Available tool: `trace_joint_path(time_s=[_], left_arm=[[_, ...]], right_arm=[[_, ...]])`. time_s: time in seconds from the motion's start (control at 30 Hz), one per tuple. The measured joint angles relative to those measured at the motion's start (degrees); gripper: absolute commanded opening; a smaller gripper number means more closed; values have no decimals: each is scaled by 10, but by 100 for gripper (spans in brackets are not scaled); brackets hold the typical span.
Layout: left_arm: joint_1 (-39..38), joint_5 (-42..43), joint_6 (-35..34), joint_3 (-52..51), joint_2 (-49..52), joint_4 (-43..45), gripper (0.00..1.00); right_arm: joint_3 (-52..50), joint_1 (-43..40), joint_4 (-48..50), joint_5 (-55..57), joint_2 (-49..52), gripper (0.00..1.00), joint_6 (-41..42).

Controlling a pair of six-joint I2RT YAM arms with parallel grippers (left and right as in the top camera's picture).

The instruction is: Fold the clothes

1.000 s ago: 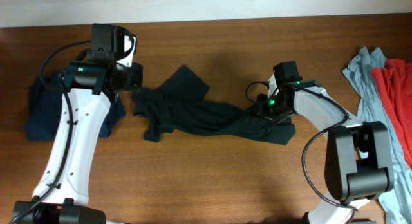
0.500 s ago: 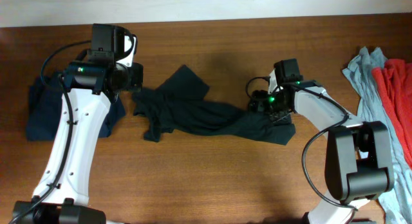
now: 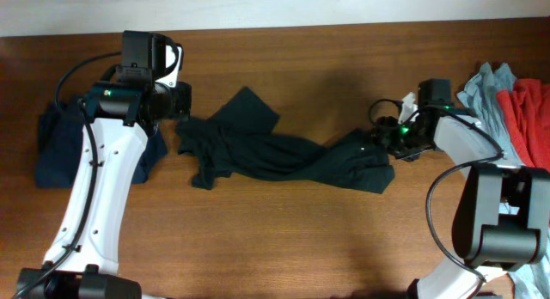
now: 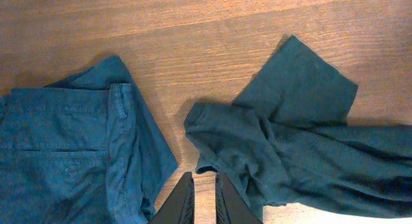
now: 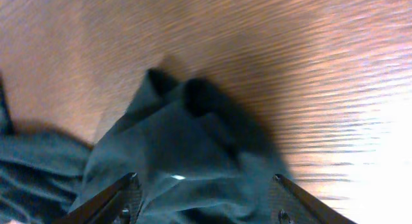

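A brown wooden table (image 3: pixel 284 247) with fine lengthwise grain fills nearly the whole overhead view. A narrow pale off-white wall strip (image 3: pixel 344 7) runs along its far edge. In the right wrist view, bright light bleaches the wood into a white glare (image 5: pixel 386 159) at the right

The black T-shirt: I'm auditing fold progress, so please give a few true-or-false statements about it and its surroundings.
The black T-shirt lies folded in a neat square. False: it lies crumpled, stretched across the table.
The right gripper stands open over one end of the T-shirt. True.
The red garment lies beside the left arm. False: it lies by the right arm, next to a grey-blue garment.
A navy garment lies by the left arm, apart from the T-shirt. True.
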Motion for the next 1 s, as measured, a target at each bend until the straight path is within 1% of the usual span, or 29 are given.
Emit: trace_joint_path(time_s=[0.1, 0.4, 0.5, 0.57, 0.6, 0.67, 0.7, 0.73, 0.8, 0.87, 0.93, 1.0], left_arm=[[0, 0, 0, 0, 0, 0, 13], [0, 0, 0, 0, 0, -1, 13], [0, 0, 0, 0, 0, -1, 13], [0, 0, 0, 0, 0, -1, 13], [0, 0, 0, 0, 0, -1, 13], [0, 0, 0, 0, 0, -1, 13], [0, 0, 0, 0, 0, -2, 13], [0, 0, 0, 0, 0, -2, 14], [0, 0, 0, 0, 0, -2, 14], [0, 0, 0, 0, 0, -2, 13], [0, 0, 0, 0, 0, -1, 14], [0, 0, 0, 0, 0, -1, 13]], right_arm=[[0, 28, 10, -2, 0, 60, -3], [0, 40, -6, 17, 0, 61, 16], [-5, 42, 10, 18, 0, 61, 28], [-17, 46, 35, 20, 0, 56, 42], [-26, 48, 53, 21, 0, 51, 50], [-37, 52, 73, 26, 0, 38, 64], [-39, 52, 79, 29, 0, 26, 73], [-40, 52, 88, 32, 0, 21, 77], [-40, 51, 98, 34, 0, 16, 86], [-39, 51, 84, 35, -1, 12, 90], [-28, 51, 44, 37, -6, 6, 90], [-4, 51, -3, 38, -26, 4, 87]])
